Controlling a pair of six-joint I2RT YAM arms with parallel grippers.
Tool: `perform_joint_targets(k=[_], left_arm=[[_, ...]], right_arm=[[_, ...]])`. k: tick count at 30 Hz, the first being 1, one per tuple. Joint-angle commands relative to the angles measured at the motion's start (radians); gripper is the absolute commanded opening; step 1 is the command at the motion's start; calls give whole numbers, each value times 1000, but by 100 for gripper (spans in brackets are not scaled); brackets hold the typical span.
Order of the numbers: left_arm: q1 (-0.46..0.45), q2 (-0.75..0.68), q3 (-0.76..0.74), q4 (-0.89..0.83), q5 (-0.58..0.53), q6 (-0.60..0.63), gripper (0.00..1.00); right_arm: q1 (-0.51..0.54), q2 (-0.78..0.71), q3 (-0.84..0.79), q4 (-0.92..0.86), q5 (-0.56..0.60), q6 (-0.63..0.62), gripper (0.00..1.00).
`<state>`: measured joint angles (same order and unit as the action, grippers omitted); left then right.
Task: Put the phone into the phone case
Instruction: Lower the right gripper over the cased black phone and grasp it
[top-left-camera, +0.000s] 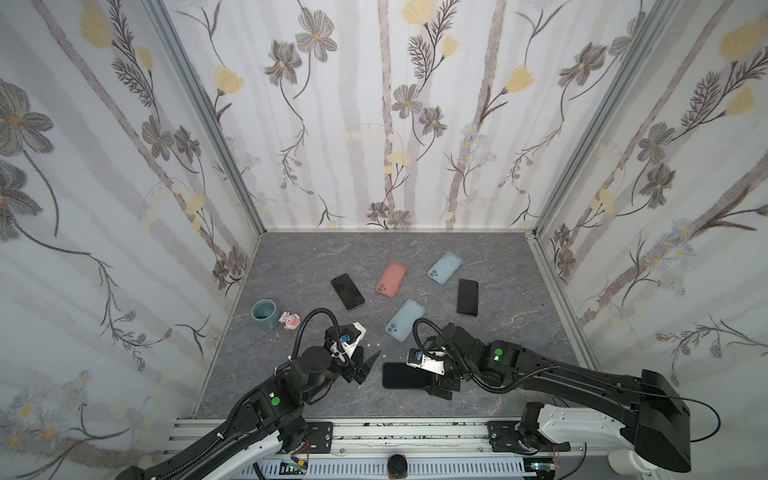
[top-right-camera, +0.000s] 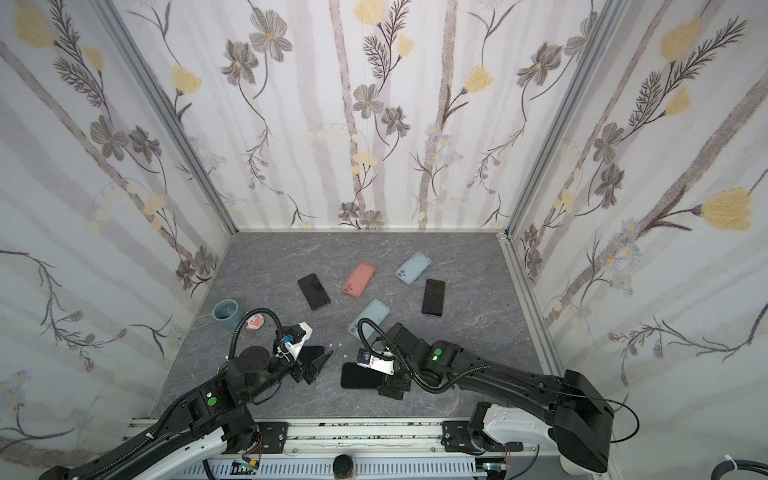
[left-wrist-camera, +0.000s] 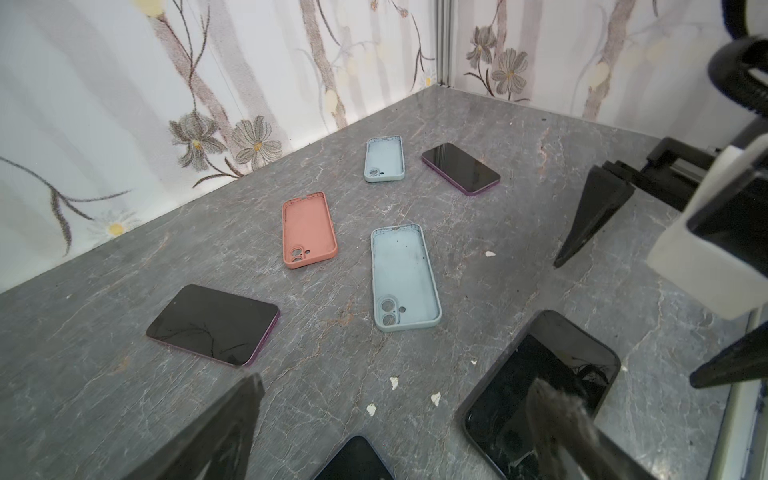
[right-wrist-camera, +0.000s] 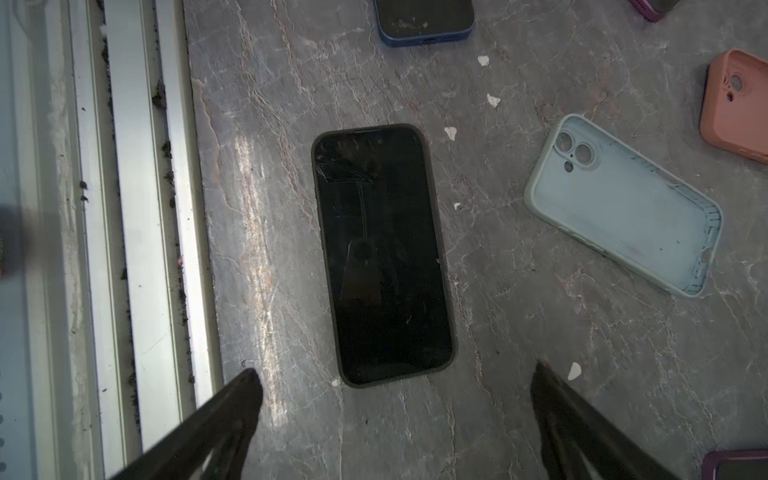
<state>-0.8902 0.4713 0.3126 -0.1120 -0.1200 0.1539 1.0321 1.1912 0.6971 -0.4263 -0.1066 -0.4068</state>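
Observation:
A black phone in a dark case (right-wrist-camera: 382, 253) lies flat near the table's front edge (top-left-camera: 401, 376) (top-right-camera: 359, 376). My right gripper (right-wrist-camera: 397, 371) (top-left-camera: 432, 380) hovers open over its near end, holding nothing. My left gripper (left-wrist-camera: 395, 380) (top-left-camera: 362, 365) is open and empty too, above a second phone with a blue frame (left-wrist-camera: 353, 461) (right-wrist-camera: 424, 20). Two bare black phones (top-left-camera: 347, 291) (top-left-camera: 467, 297) lie face up farther back. Three empty cases lie among them: a salmon one (top-left-camera: 391, 279) and two light blue ones (top-left-camera: 405, 320) (top-left-camera: 444, 267).
A teal cup (top-left-camera: 264, 315) and a small pink figurine (top-left-camera: 289, 321) stand at the left. White crumbs (left-wrist-camera: 394, 382) dot the grey marble table (top-left-camera: 519, 332). An aluminium rail (right-wrist-camera: 141, 249) runs along the front edge. Flowered walls close in three sides.

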Motion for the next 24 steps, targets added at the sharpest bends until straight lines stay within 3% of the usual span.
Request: perform_joint_targets(k=[1,24], left_arm=[[0,27,-18,55,-34,68,100],[102,23,-43,74,-11,69,100]], right_arm=[[2,34,4,2,-19,-34,100],[2,270,95,61,-70,-32,100]])
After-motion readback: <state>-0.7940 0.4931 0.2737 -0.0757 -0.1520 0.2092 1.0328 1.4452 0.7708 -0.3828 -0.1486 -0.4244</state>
